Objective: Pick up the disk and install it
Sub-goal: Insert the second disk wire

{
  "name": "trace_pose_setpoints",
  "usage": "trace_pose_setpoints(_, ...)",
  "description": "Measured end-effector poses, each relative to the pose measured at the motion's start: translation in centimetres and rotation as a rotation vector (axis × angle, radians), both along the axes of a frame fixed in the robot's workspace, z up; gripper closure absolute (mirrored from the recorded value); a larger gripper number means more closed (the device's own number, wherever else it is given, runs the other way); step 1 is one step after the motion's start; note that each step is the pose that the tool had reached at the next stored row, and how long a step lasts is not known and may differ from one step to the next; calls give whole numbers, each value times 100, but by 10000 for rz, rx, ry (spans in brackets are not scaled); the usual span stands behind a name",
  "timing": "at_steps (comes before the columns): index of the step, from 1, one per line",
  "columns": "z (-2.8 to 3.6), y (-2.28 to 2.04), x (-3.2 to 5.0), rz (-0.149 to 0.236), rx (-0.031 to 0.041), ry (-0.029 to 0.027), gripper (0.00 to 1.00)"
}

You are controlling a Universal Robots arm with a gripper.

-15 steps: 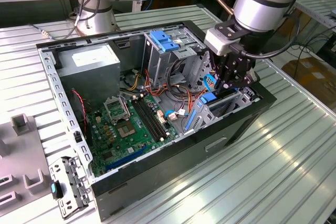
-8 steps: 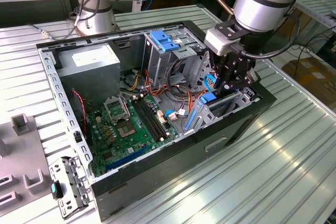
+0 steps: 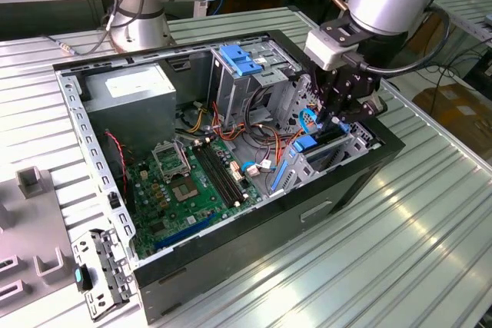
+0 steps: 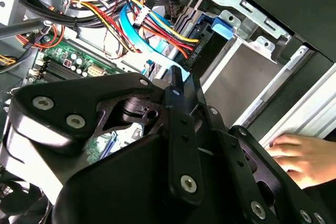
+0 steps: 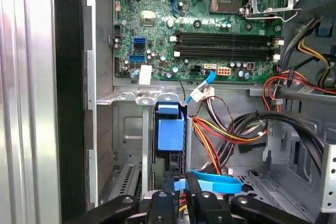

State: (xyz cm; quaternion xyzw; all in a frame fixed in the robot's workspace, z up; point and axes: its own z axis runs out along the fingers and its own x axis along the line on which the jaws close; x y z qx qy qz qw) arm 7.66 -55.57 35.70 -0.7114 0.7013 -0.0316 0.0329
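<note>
Hovering low over the drive cage of the open black desktop computer case (image 3: 361, 170), the black robot gripper (image 3: 338, 105) sits right at the bay on the exterior view's right. Installation is the step in hand, I'd say, and late in it: the flat hard disk with its blue plastic edge frame (image 5: 170, 132) stands on edge in the silver metal bay, blue tab facing up toward the wrist, as the first wrist view has it. The fingers (image 5: 173, 203) are drawn close together directly above that blue frame, but whether they pinch it or merely press on it, I cannot tell. Bundled red, yellow and orange power cables (image 5: 220, 140) and a flat blue data cable (image 5: 215, 184) lie just beside the bay. The green motherboard (image 5: 210, 30) spreads beyond. A person's hand (image 4: 302, 156) rests on the case edge in the second wrist view. Seating the disk fully calls for a straight push along the bay rails, keeping clear of those cables.
</note>
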Motion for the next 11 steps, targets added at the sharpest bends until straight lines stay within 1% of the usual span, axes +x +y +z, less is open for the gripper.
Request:
trace_pose_setpoints(1,0,0,0,-1,0,0,78)
trace_pose_setpoints(2,0,0,0,0,1,0,89)
trace_pose_setpoints(7,2,0,0,0,0,0,89)
trace_pose_setpoints(9,19,0,0,0,0,0,89)
trace_pose_setpoints(11,20,0,0,-1,1,0,89)
